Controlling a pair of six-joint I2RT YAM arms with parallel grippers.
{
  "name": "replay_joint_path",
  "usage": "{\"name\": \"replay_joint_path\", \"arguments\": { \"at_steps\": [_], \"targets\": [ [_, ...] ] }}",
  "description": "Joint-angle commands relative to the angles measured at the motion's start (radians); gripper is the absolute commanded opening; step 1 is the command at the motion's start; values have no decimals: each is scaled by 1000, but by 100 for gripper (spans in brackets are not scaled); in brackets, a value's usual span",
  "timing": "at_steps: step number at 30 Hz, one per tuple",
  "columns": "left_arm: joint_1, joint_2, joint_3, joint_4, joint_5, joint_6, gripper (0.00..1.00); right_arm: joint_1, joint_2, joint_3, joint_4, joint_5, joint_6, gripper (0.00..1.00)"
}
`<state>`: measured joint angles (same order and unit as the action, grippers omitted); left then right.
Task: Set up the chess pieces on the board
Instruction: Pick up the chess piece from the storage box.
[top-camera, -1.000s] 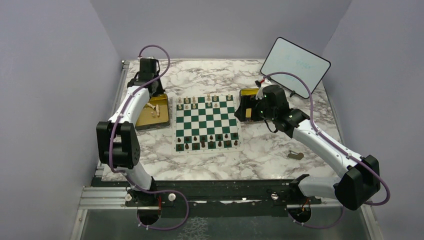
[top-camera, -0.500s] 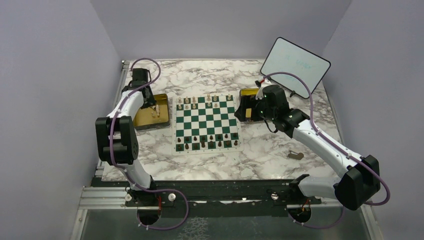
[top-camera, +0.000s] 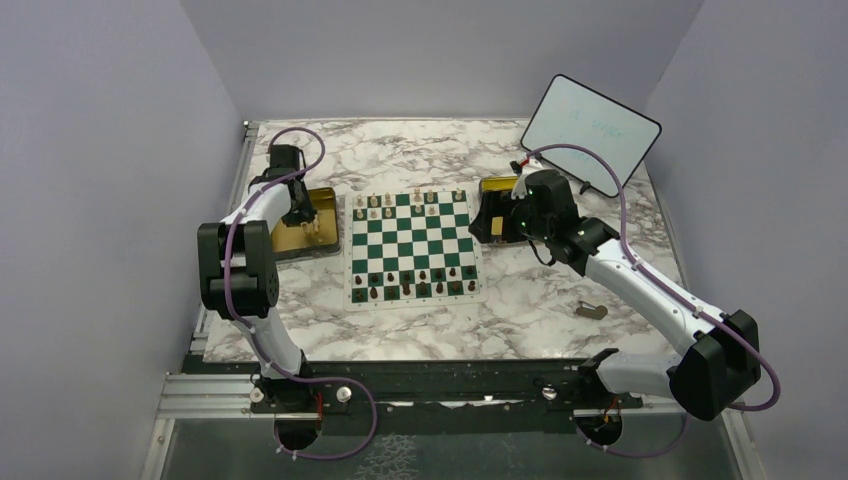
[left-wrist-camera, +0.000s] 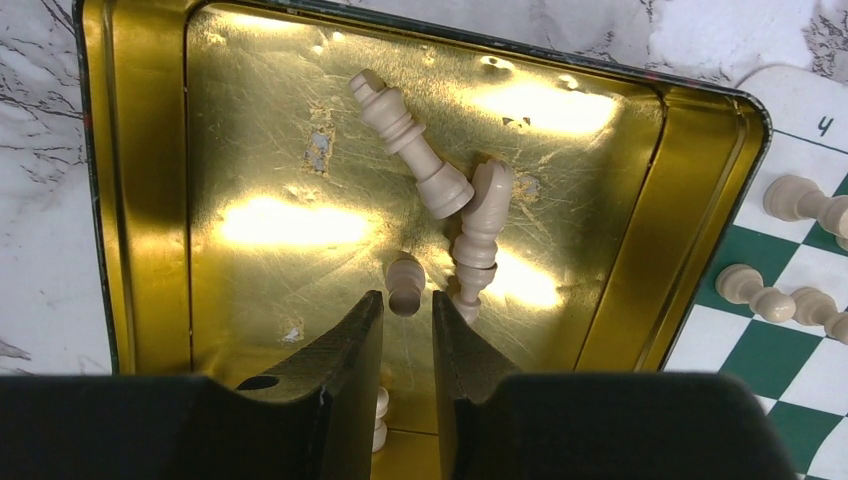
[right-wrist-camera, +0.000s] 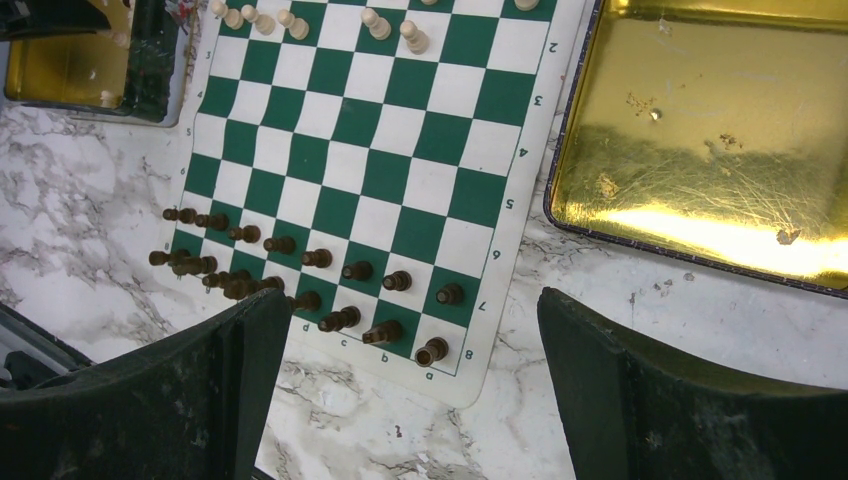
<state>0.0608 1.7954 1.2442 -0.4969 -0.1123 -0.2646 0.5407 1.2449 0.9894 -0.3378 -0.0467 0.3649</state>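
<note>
Top external view: my left arm (top-camera: 255, 215) has swung back over the shiny gold rectangular tray (left-wrist-camera: 260, 150). The left end effector (left-wrist-camera: 406, 300) sits narrow, right behind a cream pawn (left-wrist-camera: 405, 278), and I can't tell if it grips anything. So cream chess pieces (left-wrist-camera: 415, 150) are still off the green-and-white checked board (top-camera: 412, 245). The right end effector (right-wrist-camera: 408, 300) is wide and empty.

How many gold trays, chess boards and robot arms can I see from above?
gold trays: 2
chess board: 1
robot arms: 2
Total: 5
</note>
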Motion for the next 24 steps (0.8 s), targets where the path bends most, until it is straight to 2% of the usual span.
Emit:
{"name": "replay_joint_path", "arguments": {
  "at_steps": [1,16,24],
  "targets": [
    [14,18,-8,21,21,14,25,-7,-12,-1,9,-1,-8,100],
    [15,41,1,32,34,19,24,-6,-15,0,7,3,-9,100],
    [15,28,4,29,38,22,16,-6,-13,0,7,2,-9,100]
  ]
}}
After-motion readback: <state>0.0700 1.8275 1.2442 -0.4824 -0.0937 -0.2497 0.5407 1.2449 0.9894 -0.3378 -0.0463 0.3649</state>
